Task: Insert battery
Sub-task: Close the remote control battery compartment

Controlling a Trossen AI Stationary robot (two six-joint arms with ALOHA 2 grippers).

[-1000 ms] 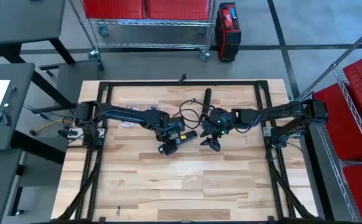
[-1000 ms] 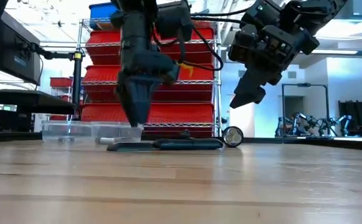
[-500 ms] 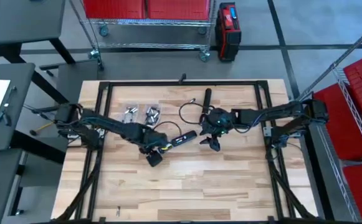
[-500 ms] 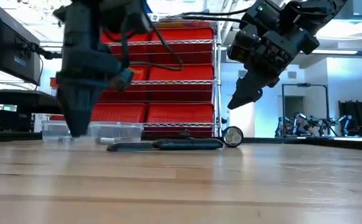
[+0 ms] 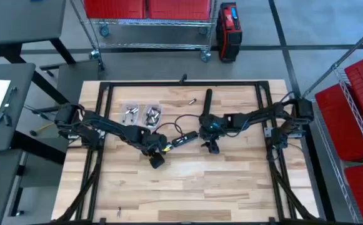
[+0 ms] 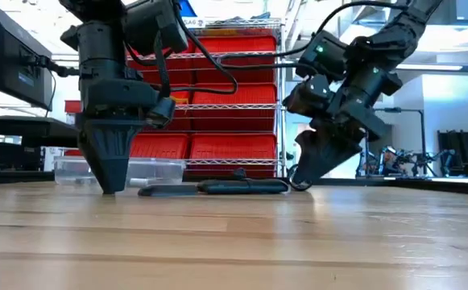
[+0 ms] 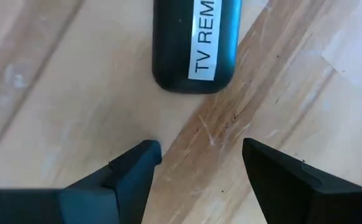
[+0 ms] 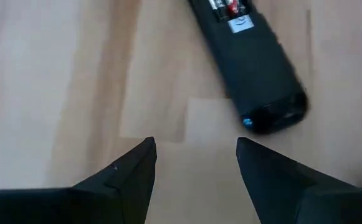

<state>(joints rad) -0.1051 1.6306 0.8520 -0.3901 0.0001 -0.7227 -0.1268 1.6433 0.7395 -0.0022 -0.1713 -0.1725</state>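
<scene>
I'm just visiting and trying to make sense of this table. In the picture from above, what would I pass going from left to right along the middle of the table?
Left gripper, low near the table → TV remote lying flat → right gripper, also lowered.

Left gripper (image 5: 156,160) low, fingers (image 7: 134,168) apart; right gripper (image 5: 212,149) low, fingers apart.

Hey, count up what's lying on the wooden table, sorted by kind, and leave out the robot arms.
TV remote: 1
Clear packs of small metal pieces: 2
Long black bar: 1
Small loose cylinders: 2
Total: 6
</scene>
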